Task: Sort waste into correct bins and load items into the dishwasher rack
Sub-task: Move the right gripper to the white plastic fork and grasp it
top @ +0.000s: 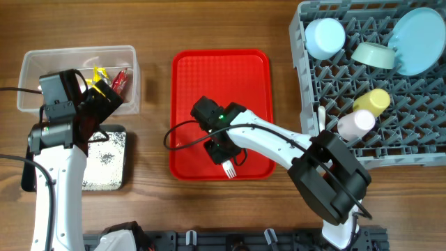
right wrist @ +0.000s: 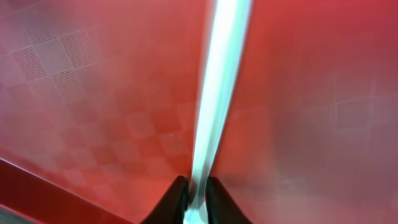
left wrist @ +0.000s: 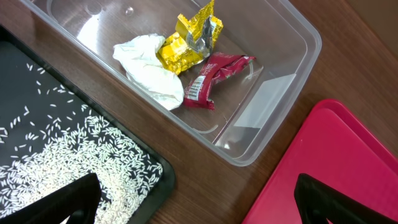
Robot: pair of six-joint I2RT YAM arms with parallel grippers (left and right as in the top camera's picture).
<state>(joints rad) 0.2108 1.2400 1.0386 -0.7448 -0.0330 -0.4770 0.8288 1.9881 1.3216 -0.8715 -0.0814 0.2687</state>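
Observation:
My right gripper [top: 223,152] is low over the flat red tray [top: 195,84], shut on the handle of the white fork [top: 229,169]. In the right wrist view the fork [right wrist: 219,87] runs up from between my closed fingers [right wrist: 198,200]. My left gripper [top: 104,97] is open and empty [left wrist: 199,199] above the gap between the clear tub [top: 35,63] and the black tray [top: 118,185]. The tub [left wrist: 292,68] holds the white tissue [left wrist: 149,68], yellow wrapper [left wrist: 183,46] and red wrapper [left wrist: 214,74]. Grains of white rice [left wrist: 68,168] lie in the black tray.
The grey rack [top: 327,90] at the right holds a white cup [top: 325,36], pale green bowl [top: 374,54], light blue plate [top: 418,40], yellow cup [top: 373,101] and another pale cup [top: 355,124]. A white utensil [top: 322,117] stands at its left wall.

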